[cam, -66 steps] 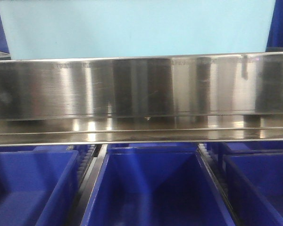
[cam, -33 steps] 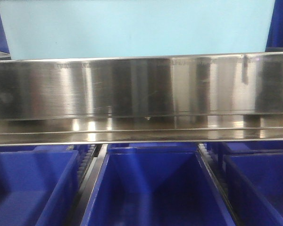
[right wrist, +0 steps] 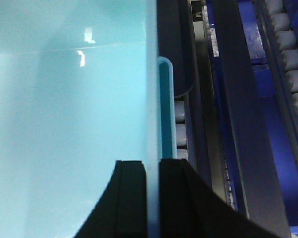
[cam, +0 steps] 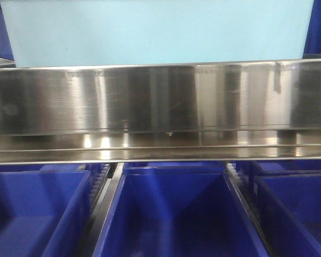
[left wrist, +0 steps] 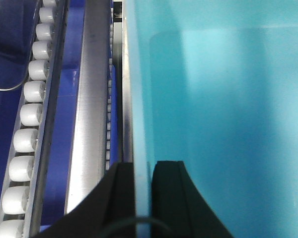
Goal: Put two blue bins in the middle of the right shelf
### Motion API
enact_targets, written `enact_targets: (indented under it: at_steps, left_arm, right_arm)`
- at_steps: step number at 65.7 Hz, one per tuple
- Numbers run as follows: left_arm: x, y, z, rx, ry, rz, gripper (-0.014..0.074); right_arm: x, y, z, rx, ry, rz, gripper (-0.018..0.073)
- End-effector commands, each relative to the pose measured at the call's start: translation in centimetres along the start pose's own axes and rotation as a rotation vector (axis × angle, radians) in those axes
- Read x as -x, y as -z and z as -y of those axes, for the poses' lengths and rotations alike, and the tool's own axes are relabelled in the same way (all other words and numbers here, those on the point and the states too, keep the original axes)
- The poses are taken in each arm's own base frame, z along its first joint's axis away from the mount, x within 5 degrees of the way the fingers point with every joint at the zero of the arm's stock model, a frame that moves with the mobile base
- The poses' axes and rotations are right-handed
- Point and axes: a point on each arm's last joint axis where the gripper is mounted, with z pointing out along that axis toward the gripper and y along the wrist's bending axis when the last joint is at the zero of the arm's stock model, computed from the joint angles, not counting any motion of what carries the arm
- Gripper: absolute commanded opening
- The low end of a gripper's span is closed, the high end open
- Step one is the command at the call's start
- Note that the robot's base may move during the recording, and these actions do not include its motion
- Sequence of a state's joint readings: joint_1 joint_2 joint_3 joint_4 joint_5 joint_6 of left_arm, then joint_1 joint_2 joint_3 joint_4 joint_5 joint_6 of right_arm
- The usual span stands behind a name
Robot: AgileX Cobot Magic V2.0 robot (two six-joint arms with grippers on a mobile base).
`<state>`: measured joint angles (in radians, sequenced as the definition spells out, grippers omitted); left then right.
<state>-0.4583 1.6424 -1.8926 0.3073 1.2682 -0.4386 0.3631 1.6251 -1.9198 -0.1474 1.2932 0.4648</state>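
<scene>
Left gripper [left wrist: 141,198] pinches one side wall of the light blue bin [cam: 155,32] between nearly closed fingers, right gripper [right wrist: 152,198] clamps the opposite wall the same way, and the bin shows above the steel shelf rail [cam: 160,99], over the dark blue bins [cam: 174,214] one level below.

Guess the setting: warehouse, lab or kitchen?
Probably a warehouse or parts-storage flow rack: white roller tracks, a stainless shelf rail, and dark blue bins in a row below the light blue bin.
</scene>
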Motion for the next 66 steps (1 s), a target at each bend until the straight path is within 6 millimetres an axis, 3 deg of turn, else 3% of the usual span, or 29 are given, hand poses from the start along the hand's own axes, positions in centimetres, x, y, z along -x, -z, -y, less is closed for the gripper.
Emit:
enact_targets:
  at_steps: [1, 13, 36, 54, 66]
  left_arm:
    - [0.1, 0.7, 0.9, -0.088, -0.003, 0.029, -0.0111]
    - [0.1, 0.7, 0.9, -0.090, -0.004, 0.028, -0.0111]
    - [-1.0, -0.7, 1.3, -0.095, -0.010, -0.037, -0.0111]
    - [-1.0, -0.7, 1.2, -0.092, -0.011, -0.035, -0.0111]
    - [-1.6, -1.5, 1.3, -0.080, -0.020, -0.069, -0.0111]
  right_arm:
    - [0.0, 0.8, -1.0, 0.113, -0.020, 0.037, -0.0162]
    - [-0.4, 0.1, -1.0, 0.101, -0.017, 0.010, -0.0162]
    - [-0.5, 0.8, -0.8, 0.106, -0.018, 0.026, -0.0162]
    - [-1.9, -1.4, -0.5, 0.068, -0.017, -0.056, -0.0162]
    - [-2.1, -1.8, -0.5, 0.060, -0.015, -0.069, -0.0162]
